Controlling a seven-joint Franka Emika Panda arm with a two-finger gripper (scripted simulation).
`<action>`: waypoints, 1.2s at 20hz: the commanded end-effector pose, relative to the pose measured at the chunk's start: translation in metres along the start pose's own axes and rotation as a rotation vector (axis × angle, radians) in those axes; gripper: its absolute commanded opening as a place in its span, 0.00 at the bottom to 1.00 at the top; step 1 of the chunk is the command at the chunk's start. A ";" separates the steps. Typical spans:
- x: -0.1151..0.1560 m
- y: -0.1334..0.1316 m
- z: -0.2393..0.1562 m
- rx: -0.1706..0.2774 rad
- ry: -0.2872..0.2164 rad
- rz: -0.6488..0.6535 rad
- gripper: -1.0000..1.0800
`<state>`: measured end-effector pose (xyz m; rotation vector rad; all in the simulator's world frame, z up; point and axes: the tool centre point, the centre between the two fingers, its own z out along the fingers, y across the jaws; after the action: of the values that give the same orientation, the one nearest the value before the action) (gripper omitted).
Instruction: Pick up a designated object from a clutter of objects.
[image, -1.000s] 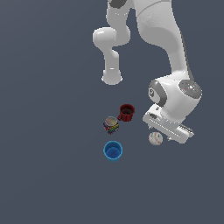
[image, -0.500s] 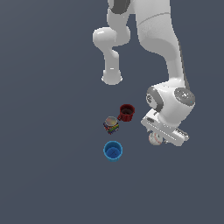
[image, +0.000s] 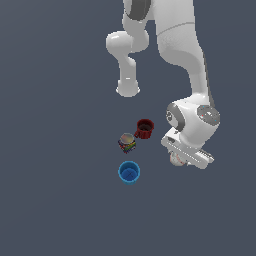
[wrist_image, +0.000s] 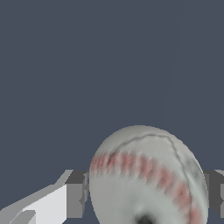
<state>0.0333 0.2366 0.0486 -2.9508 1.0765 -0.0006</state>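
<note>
Closest to us, our hand (wrist_image: 144, 199) straddles the baseball (wrist_image: 146, 175), one finger (wrist_image: 74, 194) on each side; we cannot tell whether they grip it yet. The ball sits on the surface (image: 60, 200), well apart from the can (image: 127, 142), mug (image: 144, 128) and cup (image: 129, 172), so lifting looks unobstructed.

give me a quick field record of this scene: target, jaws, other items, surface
target: white baseball, red stitching, mostly hidden under the arm's hand in the exterior view
gripper: lowered around the baseball, a finger on each side; contact not clear
dark red mug: upright, apart from the arm
can: multicoloured, silver top, beside the mug
blue cup: upright, open top
surface: plain dark grey
</note>
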 end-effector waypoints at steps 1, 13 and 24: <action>0.000 0.000 0.001 -0.001 0.000 0.001 0.00; -0.002 0.002 -0.008 0.000 0.000 0.000 0.00; -0.018 0.014 -0.067 0.000 0.000 0.000 0.00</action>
<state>0.0132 0.2368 0.1034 -2.9525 1.0773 0.0028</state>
